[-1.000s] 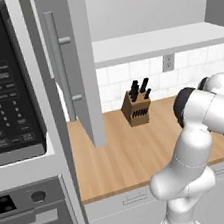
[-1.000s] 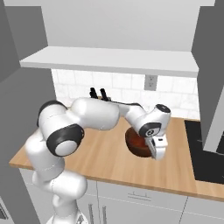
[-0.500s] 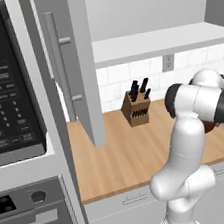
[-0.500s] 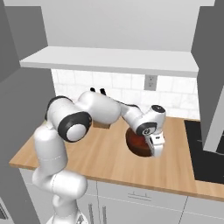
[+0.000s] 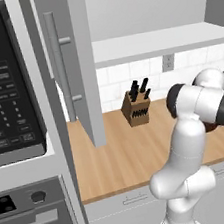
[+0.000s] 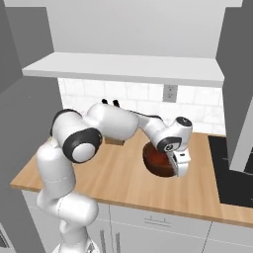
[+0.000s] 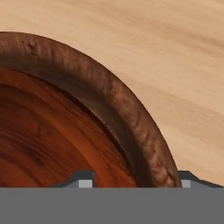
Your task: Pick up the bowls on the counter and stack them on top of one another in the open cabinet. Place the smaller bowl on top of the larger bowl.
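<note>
One glossy dark reddish-brown wooden bowl [image 6: 157, 159] sits on the honey-coloured counter [image 6: 99, 173], right of centre. With no second bowl in sight to compare, I cannot tell whether it is the larger or the smaller. My gripper [image 6: 180, 167] points down at the bowl's right rim. In the hand view the thick rim [image 7: 131, 113] runs between the two fingertips [image 7: 85, 179], which stand wider apart than the rim, so the gripper is open and astride it. The open cabinet's pale shelf [image 6: 123, 69] hangs above.
A tan knife block [image 5: 137, 109] with black handles stands at the back wall. The grey cabinet door [image 5: 79, 63] juts out over the counter's left part, beside the black microwave [image 5: 4, 83]. A black cooktop [image 6: 232, 168] borders the counter on the right.
The arm's elbow has swung and the hand has shifted a little at the bowl's right rim. The bowl has shifted slightly.
</note>
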